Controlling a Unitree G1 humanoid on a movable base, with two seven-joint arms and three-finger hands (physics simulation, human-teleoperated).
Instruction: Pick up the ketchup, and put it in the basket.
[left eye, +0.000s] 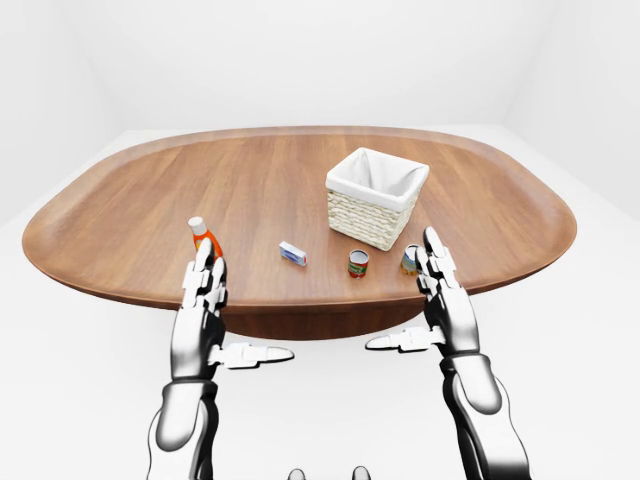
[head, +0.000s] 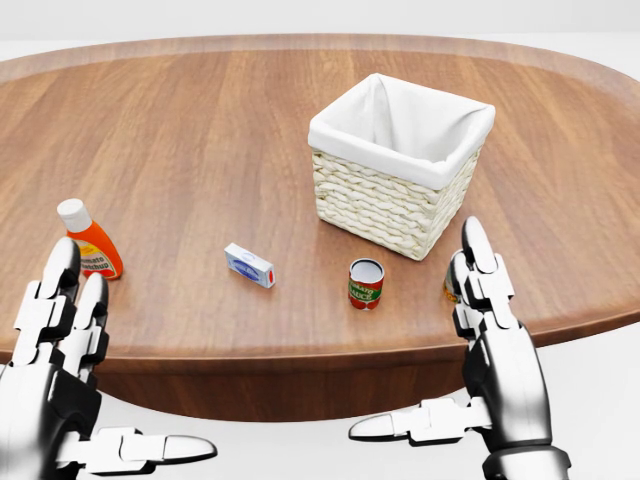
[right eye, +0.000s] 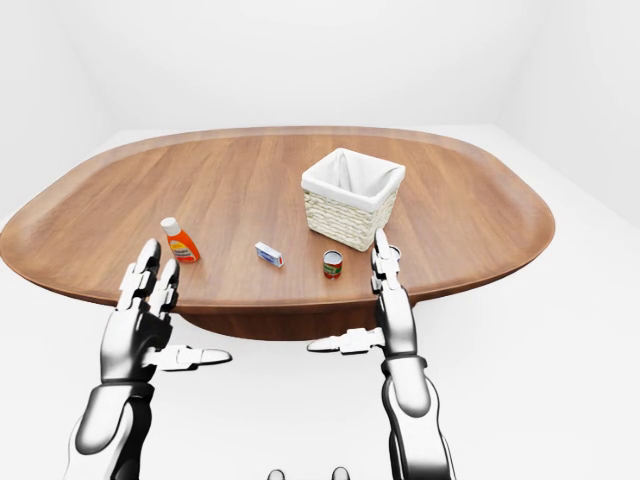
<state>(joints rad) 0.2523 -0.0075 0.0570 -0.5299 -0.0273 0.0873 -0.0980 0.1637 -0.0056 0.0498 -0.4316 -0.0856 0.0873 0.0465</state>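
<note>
The approach step is in hand: the ketchup (head: 87, 245) is seen upright on the tabletop (head: 200, 150), just beyond the left hand (head: 60, 330), whose fingers (head: 62, 270) are spread and empty. The right hand (head: 490, 320) is likewise splayed. A forward reach and closure is called for next, then carriage to the basket (head: 395, 165).

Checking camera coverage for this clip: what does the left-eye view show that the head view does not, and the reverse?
Only the left-eye view shows the whole oval table, the white floor and walls, both forearms, and a second can right of the red can. Only the head view gives close detail: the ketchup label and the basket weave; there the right robot hand mostly hides that second can. Both show ketchup, small box, red can, basket, and both open hands, including the left robot hand.
</note>
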